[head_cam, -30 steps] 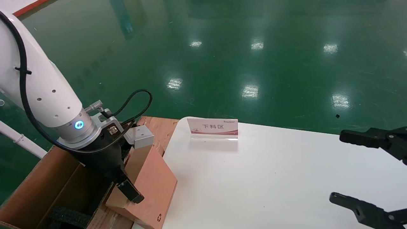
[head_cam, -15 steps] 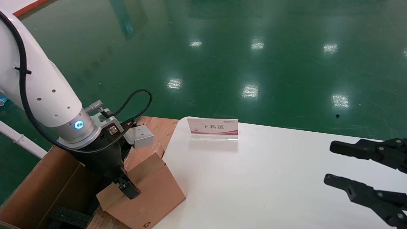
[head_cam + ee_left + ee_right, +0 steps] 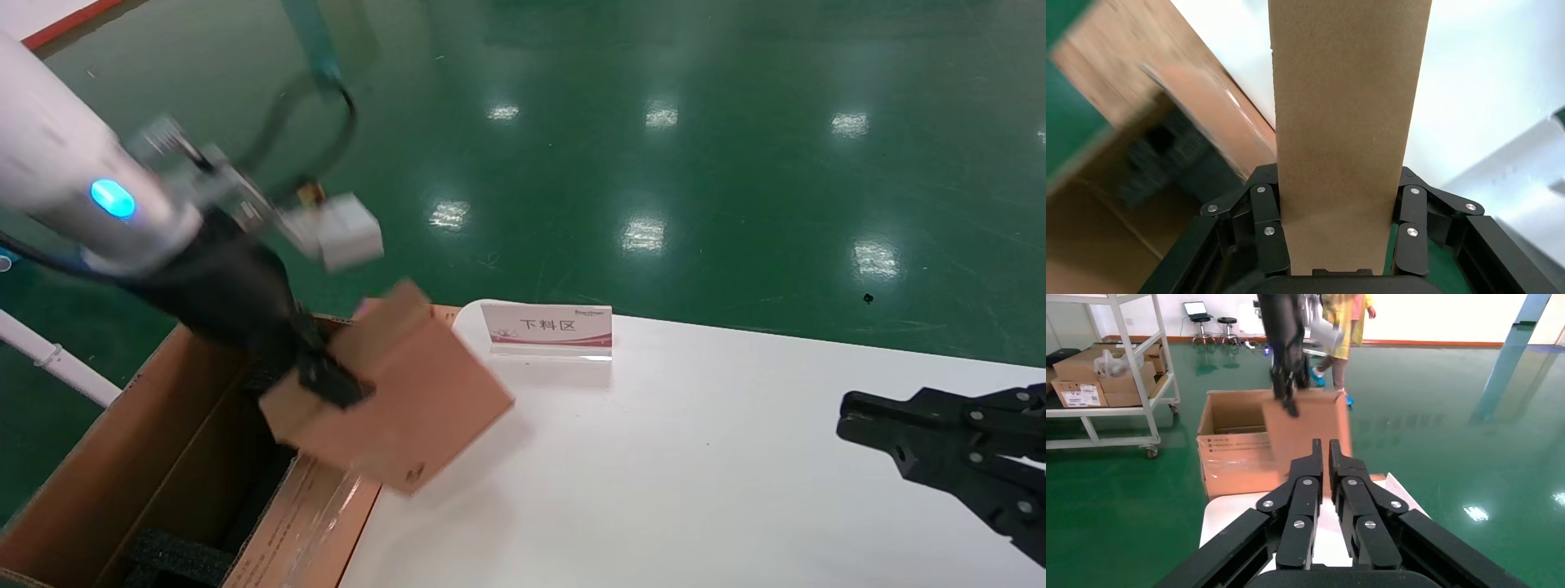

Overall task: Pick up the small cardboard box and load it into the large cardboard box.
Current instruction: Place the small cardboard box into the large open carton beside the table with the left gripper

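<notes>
My left gripper (image 3: 327, 380) is shut on the small cardboard box (image 3: 409, 408), a slim orange-brown box with a recycling mark near its low corner. It holds the box tilted in the air over the table's left edge, beside the large cardboard box (image 3: 122, 457), whose taped flap (image 3: 302, 523) and black foam (image 3: 176, 559) show. In the left wrist view the fingers (image 3: 1266, 211) clamp the box's paler edge (image 3: 1346, 110). My right gripper (image 3: 850, 412) is shut and empty over the table's right side. In the right wrist view, beyond it (image 3: 1324, 447), stand the small box (image 3: 1303, 425) and the carton (image 3: 1229, 447).
A white table (image 3: 654, 490) carries a small red-and-white sign stand (image 3: 546, 327) at its far edge. A reddish-brown flap of the carton lies on the side toward the table. The right wrist view shows a shelf cart with boxes (image 3: 1107, 367) and a person (image 3: 1343, 324) far behind.
My left arm has swung up and lifted the small box off the carton's edge into the air. My right gripper has closed its fingers and shifted slightly.
</notes>
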Robot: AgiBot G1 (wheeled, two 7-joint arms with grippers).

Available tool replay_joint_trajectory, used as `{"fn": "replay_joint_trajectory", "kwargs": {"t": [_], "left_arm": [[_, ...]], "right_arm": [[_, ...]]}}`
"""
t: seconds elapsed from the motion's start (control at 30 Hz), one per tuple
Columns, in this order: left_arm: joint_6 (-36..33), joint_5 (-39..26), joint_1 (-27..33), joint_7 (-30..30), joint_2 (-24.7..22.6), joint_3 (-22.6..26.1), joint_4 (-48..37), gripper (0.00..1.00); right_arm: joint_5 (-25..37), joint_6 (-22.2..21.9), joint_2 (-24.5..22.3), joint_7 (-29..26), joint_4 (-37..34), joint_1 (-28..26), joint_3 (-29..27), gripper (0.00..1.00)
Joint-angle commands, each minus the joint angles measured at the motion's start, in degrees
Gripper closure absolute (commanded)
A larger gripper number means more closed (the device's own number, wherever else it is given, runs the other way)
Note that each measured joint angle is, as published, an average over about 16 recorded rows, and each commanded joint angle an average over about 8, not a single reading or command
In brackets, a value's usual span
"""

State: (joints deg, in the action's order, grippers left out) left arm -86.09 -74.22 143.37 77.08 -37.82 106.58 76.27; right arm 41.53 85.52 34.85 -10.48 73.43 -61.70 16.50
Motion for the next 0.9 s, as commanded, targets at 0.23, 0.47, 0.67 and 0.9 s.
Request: {"fn": "replay_joint_trajectory", "kwargs": {"t": [0.23,0.47,0.67,0.9], "left_arm": [[-3.6,-1.4,11.3,-0.4,2.5,-2.4,-0.8,1.00],[-5.4,-3.4,20.4,0.7,3.5,2.1,-1.3,1.00],[-7.7,-3.5,25.6,2.2,4.5,9.4,-1.0,1.00],[-9.0,-3.5,29.2,3.9,5.1,19.9,-1.7,1.00]], "right_arm": [[0.0,0.0,0.0,0.0,0.0,0.0,0.0,1.00],[0.0,0.0,0.0,0.0,0.0,0.0,0.1,1.00],[-0.1,0.0,0.0,0.0,0.0,0.0,0.1,0.39],[-0.1,0.0,0.0,0.1,0.0,0.0,0.1,0.00]]}}
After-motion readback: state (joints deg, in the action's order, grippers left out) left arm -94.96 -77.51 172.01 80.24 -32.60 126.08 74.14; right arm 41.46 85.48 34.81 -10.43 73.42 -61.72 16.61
